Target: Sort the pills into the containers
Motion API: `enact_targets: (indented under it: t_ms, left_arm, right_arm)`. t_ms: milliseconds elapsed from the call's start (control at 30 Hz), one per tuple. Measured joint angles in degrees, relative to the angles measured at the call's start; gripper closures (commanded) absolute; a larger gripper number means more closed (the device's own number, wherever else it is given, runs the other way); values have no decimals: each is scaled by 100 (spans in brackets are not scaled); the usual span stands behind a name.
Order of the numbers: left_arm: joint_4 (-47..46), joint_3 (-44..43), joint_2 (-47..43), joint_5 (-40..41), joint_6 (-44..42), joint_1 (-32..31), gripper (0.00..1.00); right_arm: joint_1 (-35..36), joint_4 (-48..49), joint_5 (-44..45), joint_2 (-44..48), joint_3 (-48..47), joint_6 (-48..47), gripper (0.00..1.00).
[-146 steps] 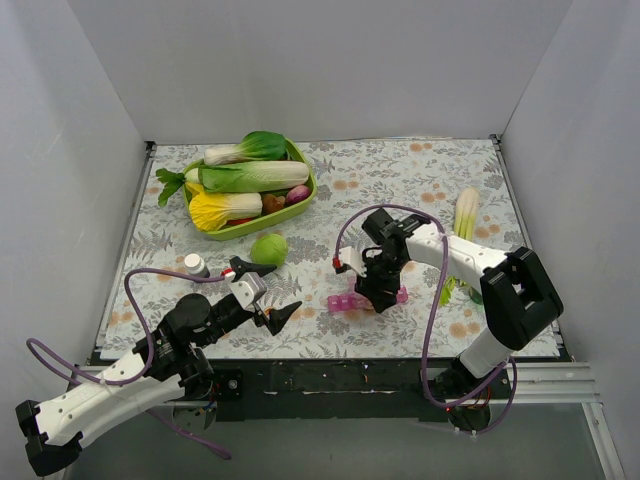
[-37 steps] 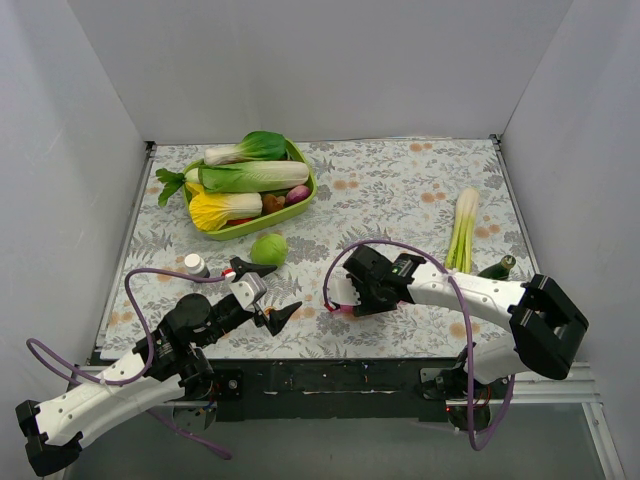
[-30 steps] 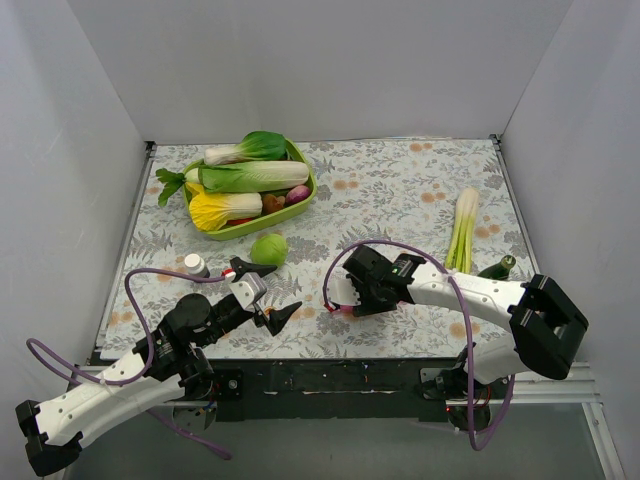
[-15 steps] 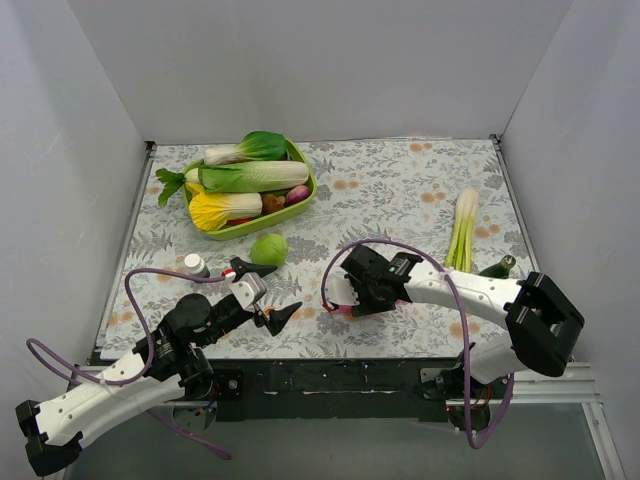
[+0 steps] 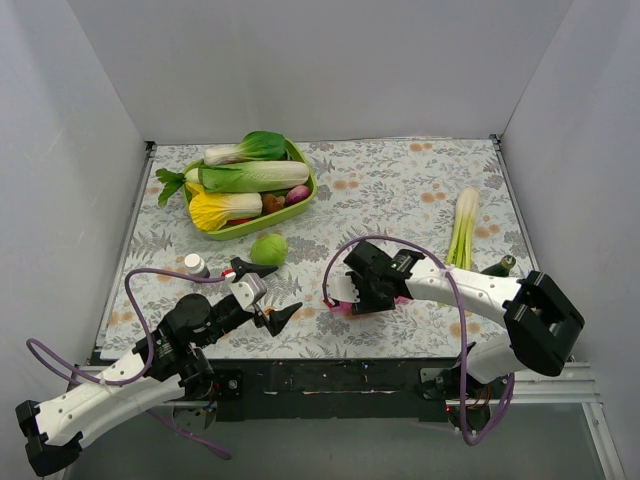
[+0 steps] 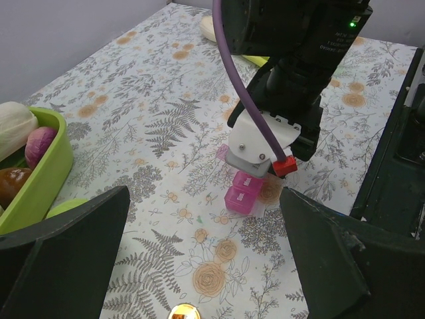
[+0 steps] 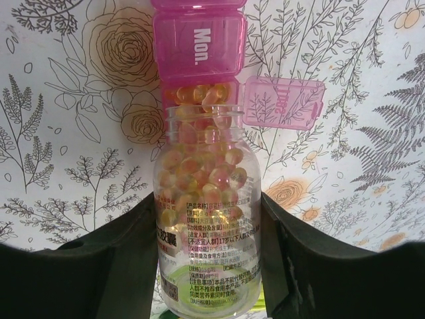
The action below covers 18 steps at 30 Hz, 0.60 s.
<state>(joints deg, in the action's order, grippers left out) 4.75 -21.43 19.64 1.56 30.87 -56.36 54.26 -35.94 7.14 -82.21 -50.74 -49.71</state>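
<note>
1. Where the right gripper hangs low over the table, we count one clear bottle squeezed between its two fingers. The bottle lies tipped, with its open mouth toward the pill box.
2. The pills crowd the mouth end of the bottle, too many for us to count. More lie in the one open cell right at the mouth.
3. Of the pink pill box we see three cells in the right wrist view. One is shut and marked "Mon.", another shows as a sliver beyond it, and the open one has its lid swung out to the side.
4. The left gripper holds nothing. Its two fingers are spread wide, and it is well apart from the box.
5. Elsewhere we count one green bowl of vegetables and one round green vegetable just beside it. There is also one white-capped bottle and one long pale stalk.
</note>
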Motion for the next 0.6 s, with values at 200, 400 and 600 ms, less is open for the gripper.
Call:
enact_targets:
  t_ms: [200, 400, 600]
  left_arm:
    - [-2, 0, 0, -13, 0, 0, 2]
    - [0, 0, 0, -15, 0, 0, 2]
    - [-2, 0, 0, -15, 0, 0, 2]
  right_arm:
    - [-138, 11, -197, 2, 0, 9, 99]
    - [-385, 42, -496, 72, 55, 33, 99]
    - [-680, 63, -909, 240, 179, 46, 99]
